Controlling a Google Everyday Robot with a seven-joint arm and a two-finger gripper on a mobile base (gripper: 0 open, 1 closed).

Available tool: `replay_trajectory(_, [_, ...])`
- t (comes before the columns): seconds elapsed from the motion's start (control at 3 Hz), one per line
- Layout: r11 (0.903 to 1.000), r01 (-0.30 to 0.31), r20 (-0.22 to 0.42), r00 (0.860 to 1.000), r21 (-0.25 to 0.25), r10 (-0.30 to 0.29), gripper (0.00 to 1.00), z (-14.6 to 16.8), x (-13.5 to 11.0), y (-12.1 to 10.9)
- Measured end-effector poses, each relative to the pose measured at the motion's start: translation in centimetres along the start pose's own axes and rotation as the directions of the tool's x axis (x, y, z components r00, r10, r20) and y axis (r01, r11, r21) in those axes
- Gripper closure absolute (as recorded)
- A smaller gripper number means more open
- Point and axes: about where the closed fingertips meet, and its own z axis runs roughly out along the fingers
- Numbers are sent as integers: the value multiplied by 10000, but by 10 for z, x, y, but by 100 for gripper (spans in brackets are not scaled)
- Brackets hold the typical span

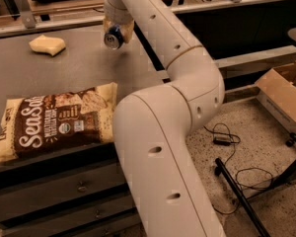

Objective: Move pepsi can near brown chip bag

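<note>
At the far edge of the grey table, the gripper hangs from the white arm, clenched around the pepsi can. Can is tilted, its silver end facing the camera; whether it touches the tabletop cannot be told. Brown chip bag lies flat at the near edge, at 7 o'clock from the can and well apart. Pale yellow lump sits at 9 o'clock from the can. Cardboard box stands on the floor at 3 o'clock from the arm.
</note>
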Motion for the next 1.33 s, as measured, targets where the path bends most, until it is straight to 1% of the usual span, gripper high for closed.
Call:
replay_trajectory(0.33, [9987, 85, 346, 9993, 506, -103, 100, -61, -26, -14])
replay_trajectory(0.67, [9945, 100, 348, 9993, 1043, -137, 100, -100, -60, -33])
replay_trajectory(1.0, [9840, 267, 222, 9993, 1760, -311, 100, -102, -133, -45])
replay_trajectory(1.33, [9917, 608, 666, 9954, 1131, -687, 100, -68, -163, -30])
